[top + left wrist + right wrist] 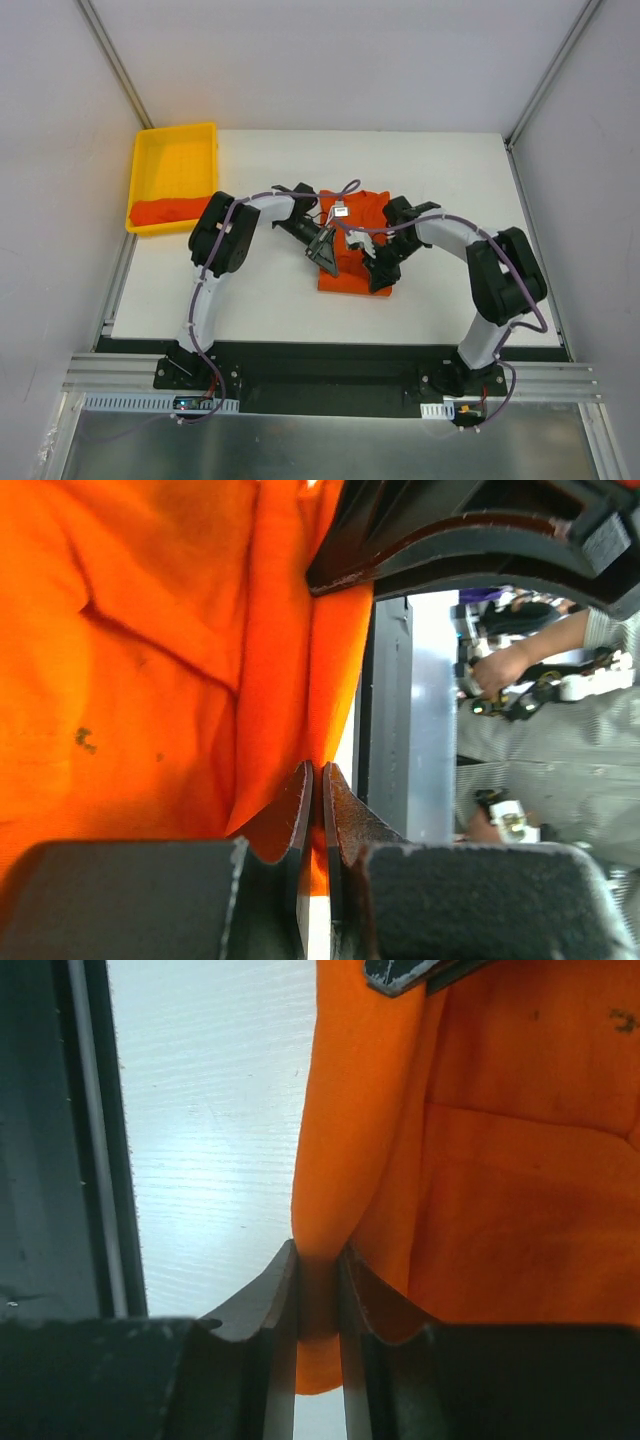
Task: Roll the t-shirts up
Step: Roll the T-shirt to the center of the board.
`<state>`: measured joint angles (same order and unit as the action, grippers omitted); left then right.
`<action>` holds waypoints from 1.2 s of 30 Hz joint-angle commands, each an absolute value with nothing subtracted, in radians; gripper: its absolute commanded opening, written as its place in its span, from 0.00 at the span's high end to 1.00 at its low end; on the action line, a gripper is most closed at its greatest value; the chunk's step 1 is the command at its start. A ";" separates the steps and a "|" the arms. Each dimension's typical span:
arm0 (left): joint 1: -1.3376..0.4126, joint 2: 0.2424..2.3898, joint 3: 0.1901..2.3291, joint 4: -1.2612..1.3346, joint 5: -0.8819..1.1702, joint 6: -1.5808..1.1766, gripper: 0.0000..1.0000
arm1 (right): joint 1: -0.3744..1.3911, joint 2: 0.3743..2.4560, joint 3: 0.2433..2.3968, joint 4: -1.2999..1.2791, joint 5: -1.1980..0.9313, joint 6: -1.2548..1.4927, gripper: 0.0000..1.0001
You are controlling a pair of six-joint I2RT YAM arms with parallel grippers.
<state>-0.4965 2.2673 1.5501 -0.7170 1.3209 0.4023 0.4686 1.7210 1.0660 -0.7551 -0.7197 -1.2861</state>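
A folded orange t-shirt (352,250) lies at the middle of the white table. My left gripper (326,258) is shut on its near left edge; in the left wrist view the cloth (180,660) is pinched between the jaws (318,780). My right gripper (378,277) is shut on the near right edge; the right wrist view shows a fold of the shirt (480,1160) clamped between its jaws (318,1260). A second orange t-shirt (165,211) lies in the yellow tray (175,150) at the far left.
The table's near edge meets a black strip (330,350) and the arm bases. White walls and metal posts (110,60) stand around the table. The right gripper's finger (450,540) shows at the top of the left wrist view.
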 commanded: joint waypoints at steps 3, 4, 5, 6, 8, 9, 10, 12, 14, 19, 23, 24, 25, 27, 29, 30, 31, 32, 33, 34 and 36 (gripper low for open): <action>-0.456 2.325 1.608 -0.756 1.319 0.342 1.00 | 0.402 1.897 1.201 -1.135 -0.811 -1.377 0.87; -0.450 2.341 1.626 -0.756 1.319 0.336 1.00 | 0.399 1.917 1.244 -1.185 -0.818 -1.387 0.87; -0.445 2.347 1.634 -0.758 1.325 0.330 1.00 | 0.388 1.949 1.261 -1.201 -0.824 -1.390 0.88; -0.434 2.353 1.652 -0.756 1.333 0.322 1.00 | 0.384 1.962 1.282 -1.216 -0.831 -1.393 0.88; -0.425 2.371 1.670 -0.755 1.353 0.311 1.00 | 0.368 1.985 1.334 -1.242 -0.844 -1.391 0.88; -0.416 2.378 1.684 -0.755 1.368 0.308 1.00 | 0.365 1.990 1.347 -1.247 -0.844 -1.388 0.79; -0.414 2.388 1.693 -0.756 1.365 0.302 1.00 | 0.359 1.991 1.356 -1.249 -0.838 -1.391 0.75; -0.413 2.398 1.712 -0.756 1.370 0.291 1.00 | 0.357 1.988 1.368 -1.250 -0.830 -1.405 0.69; -0.413 2.411 1.718 -0.756 1.373 0.285 1.00 | 0.357 1.974 1.339 -1.230 -0.825 -1.410 0.58; -0.413 2.427 1.713 -0.755 1.376 0.287 1.00 | 0.380 1.867 1.221 -1.043 -0.746 -1.342 0.26; -0.413 2.434 1.717 -0.756 1.382 0.288 1.00 | 0.397 1.856 1.195 -0.979 -0.718 -1.261 0.10; -0.413 2.433 1.717 -0.756 1.385 0.287 1.00 | 0.400 1.858 1.195 -0.960 -0.712 -1.240 0.07; -0.413 2.433 1.715 -0.756 1.385 0.288 1.00 | 0.406 1.859 1.192 -0.947 -0.701 -1.220 0.07; -0.413 2.427 1.709 -0.756 1.388 0.295 1.00 | 0.416 1.858 1.183 -0.886 -0.677 -1.142 0.07; -0.411 2.424 1.698 -0.756 1.394 0.307 1.00 | 0.426 1.867 1.181 -0.861 -0.638 -1.099 0.09; -0.411 2.419 1.694 -0.758 1.397 0.308 1.00 | 0.429 1.870 1.180 -0.839 -0.628 -1.063 0.10; -0.411 2.416 1.690 -0.756 1.399 0.310 1.00 | 0.430 1.873 1.183 -0.830 -0.608 -1.048 0.11; -0.411 2.415 1.684 -0.756 1.399 0.316 1.00 | 0.430 1.887 1.190 -0.828 -0.604 -1.039 0.18; -0.411 2.418 1.683 -0.756 1.391 0.314 1.00 | 0.430 1.897 1.199 -0.850 -0.604 -1.037 0.22; -0.410 2.418 1.681 -0.758 1.388 0.313 1.00 | 0.431 1.910 1.213 -0.862 -0.604 -1.037 0.27; -0.405 2.419 1.675 -0.756 1.387 0.316 1.00 | 0.434 1.940 1.244 -0.894 -0.603 -1.037 0.40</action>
